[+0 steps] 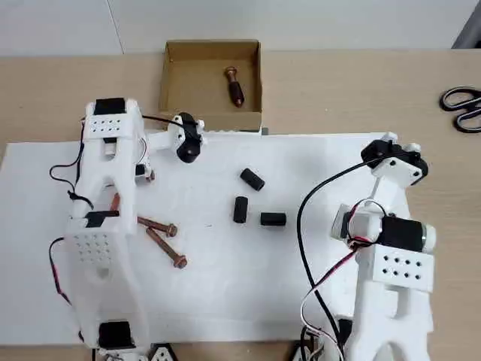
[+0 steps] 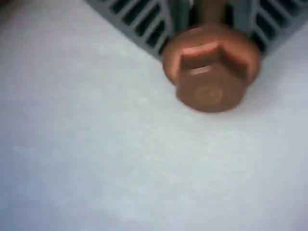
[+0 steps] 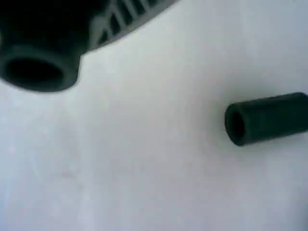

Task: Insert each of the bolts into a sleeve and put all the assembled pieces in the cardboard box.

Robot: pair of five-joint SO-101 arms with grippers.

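In the high view, an open brown cardboard box (image 1: pixel 195 90) is seen on the tan wooden surface (image 1: pixel 45 90), at the far edge of a white foam sheet (image 1: pixel 225 293). One assembled piece (image 1: pixel 235 85), a copper bolt in a dark sleeve, lies inside the box. Three short black cylindrical sleeves (image 1: pixel 252 179) (image 1: pixel 240 209) (image 1: pixel 273 219) are scattered near the sheet's middle, apart from one another. Two copper-coloured hex-head bolts (image 1: pixel 158 226) (image 1: pixel 167 249) lie toward the sheet's left edge, just beside the white left arm (image 1: pixel 105 226). The white right arm (image 1: pixel 394 263) is placed at the sheet's right edge. Black-handled scissors (image 1: pixel 462 109) lie at the surface's right edge.

In the left wrist view, the left pincer (image 2: pixel 211 19) is seen closed on a copper bolt (image 2: pixel 211 72). Its hex head is turned toward the camera, above the sheet (image 2: pixel 120 159).

In the right wrist view, a black sleeve (image 3: pixel 38 67) is held in the right pincer (image 3: pixel 57 33), its open end turned toward the camera. A second sleeve (image 3: pixel 267 118) lies on its side on the sheet (image 3: pixel 144 168), well apart from the held one.
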